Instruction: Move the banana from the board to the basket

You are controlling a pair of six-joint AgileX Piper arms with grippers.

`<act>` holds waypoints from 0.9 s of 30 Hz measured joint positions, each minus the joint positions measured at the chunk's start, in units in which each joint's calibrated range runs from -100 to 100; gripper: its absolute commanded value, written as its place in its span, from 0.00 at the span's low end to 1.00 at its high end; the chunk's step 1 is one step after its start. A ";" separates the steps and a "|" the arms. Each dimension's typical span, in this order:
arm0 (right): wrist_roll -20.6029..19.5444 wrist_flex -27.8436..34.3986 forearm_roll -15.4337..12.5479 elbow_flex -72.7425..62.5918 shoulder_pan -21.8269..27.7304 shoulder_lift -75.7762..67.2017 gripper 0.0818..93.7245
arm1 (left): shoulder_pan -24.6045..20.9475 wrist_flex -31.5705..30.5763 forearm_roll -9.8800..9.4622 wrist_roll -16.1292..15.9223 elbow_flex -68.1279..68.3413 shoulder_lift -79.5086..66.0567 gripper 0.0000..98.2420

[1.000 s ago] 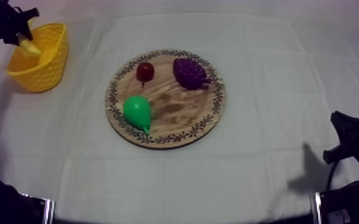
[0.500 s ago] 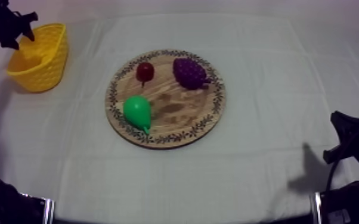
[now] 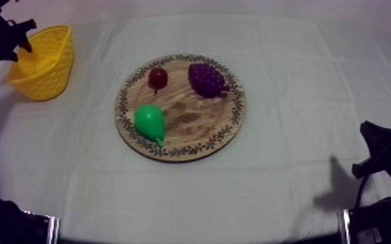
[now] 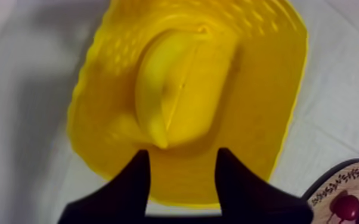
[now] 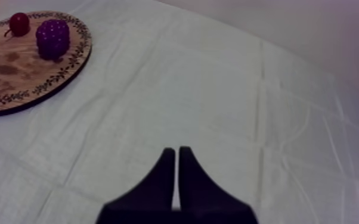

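The banana [image 4: 170, 89] lies inside the yellow basket [image 4: 259, 77], seen from the left wrist. My left gripper [image 4: 183, 154] hangs open above the basket's near rim, with nothing between its fingers. From above, my left gripper [image 3: 6, 39] is at the far left corner, over the left end of the basket [image 3: 42, 65]. The wooden board [image 3: 191, 120] sits mid-table with a green pear [image 3: 149, 122], purple grapes [image 3: 206, 79] and a small red fruit [image 3: 158, 78]. My right gripper [image 5: 177, 152] is shut on nothing, low over bare cloth.
My right arm [image 3: 390, 159] rests at the near right edge. From the right wrist, the board [image 5: 15, 65] with grapes [image 5: 53, 37] and the red fruit [image 5: 19, 22] lies well off to one side. Open cloth surrounds the board.
One second ago my left gripper held the banana over the basket. It has let go, the banana now lies in the basket, and the gripper has drawn back to the left.
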 measured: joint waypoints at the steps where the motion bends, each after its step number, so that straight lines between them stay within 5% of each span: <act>1: 0.00 0.00 0.00 0.00 0.00 0.00 0.00 | 0.00 -0.79 0.00 0.07 1.31 -1.15 0.31; 13: 0.00 -0.01 0.00 0.00 -0.04 0.00 0.00 | 1.72 -13.76 -1.25 1.49 22.73 -19.72 0.09; 27: 0.00 -0.01 0.00 0.00 -0.11 0.00 0.00 | 7.79 -27.18 -7.49 9.49 47.29 -41.54 0.00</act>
